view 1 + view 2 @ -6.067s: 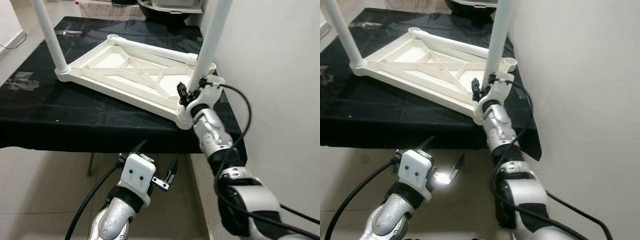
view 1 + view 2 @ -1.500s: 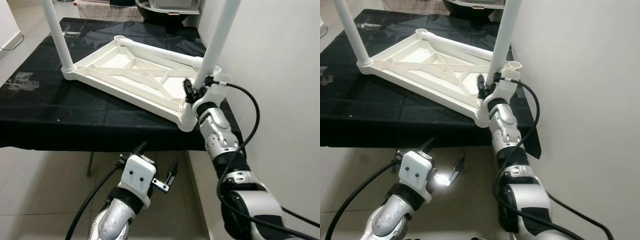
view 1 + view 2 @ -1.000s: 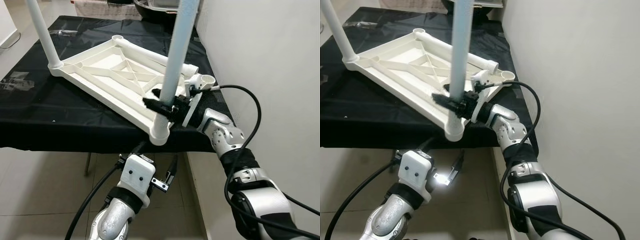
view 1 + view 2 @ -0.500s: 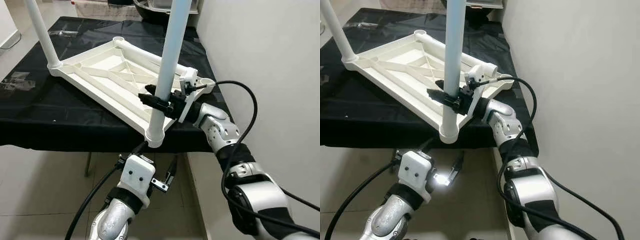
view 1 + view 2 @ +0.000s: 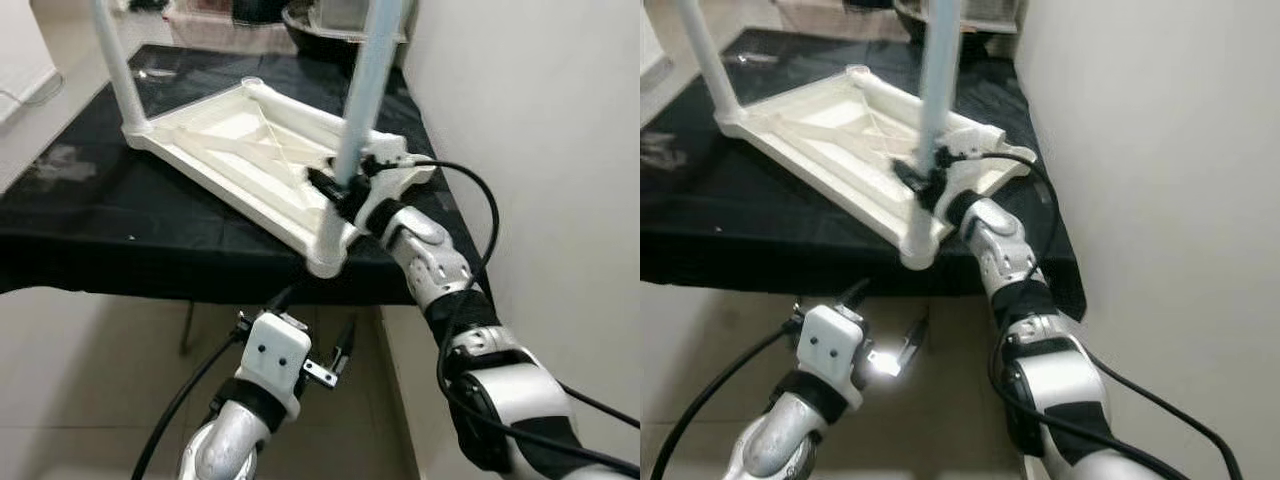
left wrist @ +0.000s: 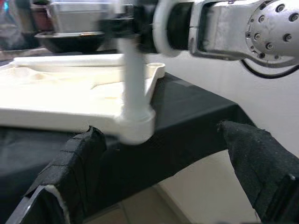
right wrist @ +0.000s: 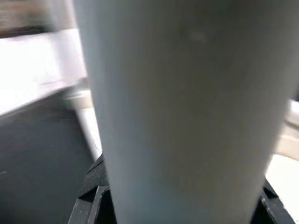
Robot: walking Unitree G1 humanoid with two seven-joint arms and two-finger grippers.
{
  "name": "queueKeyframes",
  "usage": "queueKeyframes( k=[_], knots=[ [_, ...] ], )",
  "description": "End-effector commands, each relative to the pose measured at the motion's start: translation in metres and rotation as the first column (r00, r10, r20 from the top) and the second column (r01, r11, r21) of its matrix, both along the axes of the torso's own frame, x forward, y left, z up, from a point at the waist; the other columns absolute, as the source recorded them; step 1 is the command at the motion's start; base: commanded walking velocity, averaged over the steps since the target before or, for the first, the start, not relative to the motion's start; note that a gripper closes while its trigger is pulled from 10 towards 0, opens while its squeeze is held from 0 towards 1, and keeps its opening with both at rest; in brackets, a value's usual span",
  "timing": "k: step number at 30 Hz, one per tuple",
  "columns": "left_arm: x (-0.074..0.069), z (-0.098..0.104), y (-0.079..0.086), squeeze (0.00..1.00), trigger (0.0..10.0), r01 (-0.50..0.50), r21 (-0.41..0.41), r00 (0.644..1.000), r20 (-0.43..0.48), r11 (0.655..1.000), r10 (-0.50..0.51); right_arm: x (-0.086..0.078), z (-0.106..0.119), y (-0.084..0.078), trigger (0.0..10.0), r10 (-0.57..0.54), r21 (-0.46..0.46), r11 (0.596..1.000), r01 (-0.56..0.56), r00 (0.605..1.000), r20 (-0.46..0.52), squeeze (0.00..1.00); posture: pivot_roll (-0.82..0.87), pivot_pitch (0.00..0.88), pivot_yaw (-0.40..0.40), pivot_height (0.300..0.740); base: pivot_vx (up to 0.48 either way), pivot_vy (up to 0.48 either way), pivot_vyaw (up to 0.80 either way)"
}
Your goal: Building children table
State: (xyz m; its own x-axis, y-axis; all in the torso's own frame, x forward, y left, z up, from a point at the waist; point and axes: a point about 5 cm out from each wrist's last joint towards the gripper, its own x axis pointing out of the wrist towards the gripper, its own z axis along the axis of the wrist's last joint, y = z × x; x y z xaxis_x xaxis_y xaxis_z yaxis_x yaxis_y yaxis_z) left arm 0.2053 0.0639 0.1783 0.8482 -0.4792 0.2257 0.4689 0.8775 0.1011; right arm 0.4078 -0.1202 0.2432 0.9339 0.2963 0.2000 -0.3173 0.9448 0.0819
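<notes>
A white children's table top [image 5: 250, 150] lies upside down on a black-covered table [image 5: 120, 230]. One white leg [image 5: 358, 110] stands upright in the near corner socket [image 5: 330, 255], which juts over the front edge. My right gripper [image 5: 335, 190] is shut on this leg low down, and the leg [image 7: 187, 116] looms close in the right wrist view. Another leg [image 5: 115, 70] stands at the far left corner. A third leg [image 5: 310, 115] lies along the far side. My left gripper [image 5: 312, 325] is held open in front of the table edge, its fingers [image 6: 70, 172] apart.
A white wall [image 5: 540, 150] runs close along the right of the table and my right arm. Dark bowls and a bin [image 5: 335, 20] stand at the table's back. Pale tiled floor [image 5: 80, 380] lies in front, under my left arm.
The whole view has shifted a little right and blurred. Over the last second and a half my right gripper pulled the leg's corner leftward; it keeps its hold. My left gripper stays put.
</notes>
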Motion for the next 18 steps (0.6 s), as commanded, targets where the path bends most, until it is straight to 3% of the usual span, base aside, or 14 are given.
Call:
queueKeyframes(
  k=[1,2,3,4,5,6,8,10,12,13,14,18],
  knots=[
    [-0.001,-0.005,-0.001,0.0,10.0,0.007,0.01,1.0,-0.021,1.0,-0.006,0.0,-0.028,-0.027,0.0,-0.145,0.031,0.988,0.149,0.982,-0.122,0.0,0.12,0.172,-0.094,0.74,0.0,0.0,0.0],
    [-0.001,-0.005,-0.001,0.0,10.0,0.008,0.011,1.0,-0.021,1.0,-0.008,-0.002,-0.036,-0.058,0.0,-0.455,0.032,0.883,0.468,0.871,-0.188,0.0,0.12,0.174,-0.092,0.74,0.0,0.0,0.0],
    [-0.001,-0.005,-0.001,0.0,10.0,0.008,0.011,1.0,-0.021,1.0,-0.008,-0.002,-0.036,-0.058,0.0,-0.455,0.032,0.883,0.468,0.871,-0.188,0.0,0.12,0.174,-0.092,0.74,0.0,0.0,0.0],
    [-0.001,-0.005,-0.001,0.0,10.0,0.01,0.013,1.0,-0.022,1.0,-0.009,-0.006,-0.039,-0.078,0.0,-0.638,0.031,0.75,0.661,0.735,-0.228,0.0,0.12,0.173,-0.095,0.74,0.0,0.0,0.0],
    [0.0,-0.005,-0.001,0.0,10.0,0.01,0.013,1.0,-0.022,1.0,-0.01,-0.008,-0.039,-0.086,0.0,-0.709,0.036,0.673,0.738,0.659,-0.251,0.0,0.12,0.173,-0.095,0.74,0.0,0.0,0.0],
    [0.0,-0.005,-0.001,0.0,10.0,0.01,0.013,1.0,-0.022,1.0,-0.01,-0.008,-0.039,-0.086,0.0,-0.709,0.036,0.673,0.738,0.659,-0.251,0.0,0.12,0.173,-0.095,0.74,0.0,0.0,0.0],
    [0.0,-0.006,-0.001,0.0,10.0,0.01,0.016,1.0,-0.023,1.0,-0.01,-0.007,-0.033,-0.09,0.0,-0.757,0.058,0.606,0.794,0.597,-0.264,0.0,0.13,0.173,-0.097,0.74,0.0,0.0,0.0],
    [0.0,-0.006,0.0,0.0,10.0,0.01,0.016,1.0,-0.024,1.0,-0.009,-0.007,-0.032,-0.091,0.0,-0.767,0.063,0.591,0.805,0.584,-0.267,0.0,0.13,0.173,-0.097,0.74,0.0,0.0,0.0],
    [0.0,-0.006,0.0,0.0,10.0,0.008,0.019,1.0,-0.024,1.0,-0.007,-0.008,-0.027,-0.103,0.0,-0.818,0.061,0.514,0.856,0.51,-0.267,0.0,0.13,0.175,-0.097,0.74,0.0,0.0,0.0],
    [0.0,-0.006,0.0,0.0,10.0,0.008,0.019,1.0,-0.024,1.0,-0.007,-0.008,-0.027,-0.103,0.0,-0.818,0.061,0.514,0.856,0.51,-0.267,0.0,0.13,0.175,-0.097,0.74,0.0,0.0,0.0],
    [0.0,-0.007,0.0,0.0,10.0,0.008,0.019,1.0,-0.024,1.0,-0.007,-0.009,-0.026,-0.108,0.0,-0.83,0.067,0.487,0.871,0.485,-0.275,0.0,0.13,0.174,-0.1,0.74,0.0,0.0,0.0],
    [0.0,-0.007,0.0,0.0,10.0,0.007,0.018,1.0,-0.025,1.0,-0.007,-0.009,-0.025,-0.112,0.0,-0.836,0.069,0.473,0.878,0.472,-0.279,0.0,0.13,0.176,-0.1,0.74,0.0,0.0,0.0]
  ],
)
